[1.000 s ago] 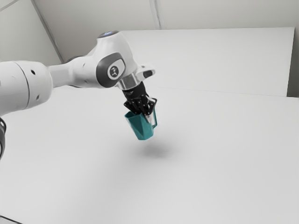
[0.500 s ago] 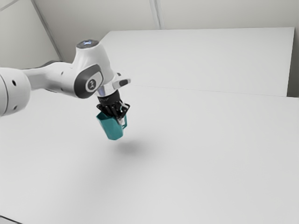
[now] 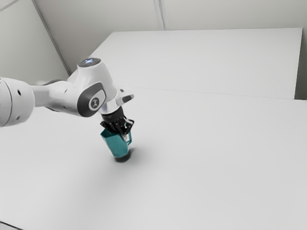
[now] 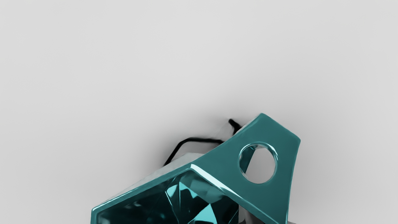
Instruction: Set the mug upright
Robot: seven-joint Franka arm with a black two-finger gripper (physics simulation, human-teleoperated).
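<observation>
Mug (image 3: 114,143) gripped by hand (image 3: 124,134) near the rim, on the handle side; fingers closed on it, exact grip partly hidden. Mug located low over the worktop (image 3: 216,167), directly under the hand, in the exterior view's left half. Mug tilted, not fully upright: opening upward, top leaned toward the exterior view's left, base set off toward the exterior view's right. Handle (image 4: 284,168) turned to the exterior view's right. Dark patch (image 3: 123,159) seen right under the base; contact with the worktop cannot be confirmed. Arm (image 3: 60,97) extended in from the exterior view's left, hand angled downward. In the wrist view, the mug's faceted inside is seen through the opening, and a round hole is shown in the handle top. Thin dark lines (image 4: 200,140) seen just beside the mug, nature unclear.
</observation>
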